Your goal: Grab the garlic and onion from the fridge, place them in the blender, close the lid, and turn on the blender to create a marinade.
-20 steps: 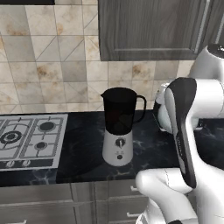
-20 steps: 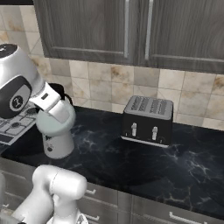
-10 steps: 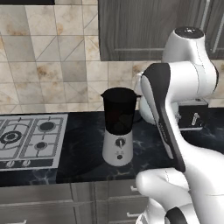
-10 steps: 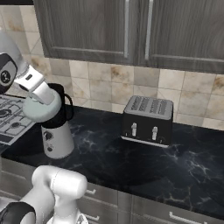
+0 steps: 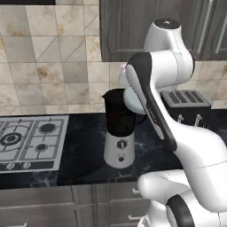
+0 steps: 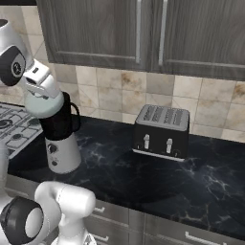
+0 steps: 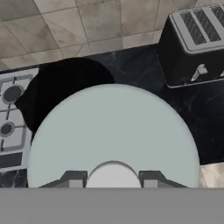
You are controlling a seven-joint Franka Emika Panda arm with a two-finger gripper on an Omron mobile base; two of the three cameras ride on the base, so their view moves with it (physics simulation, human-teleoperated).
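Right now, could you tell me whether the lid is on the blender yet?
Not yet: the pincer holds the lid over the blender, off-centre.

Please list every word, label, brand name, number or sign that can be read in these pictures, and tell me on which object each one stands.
None: no readable text, number or brand shows anywhere.
Blender: the base has a round knob and a small button, no lettering.
Toaster: two levers, no marks.
Lid: plain pale surface.
Stove: no markings at its knobs that can be read.
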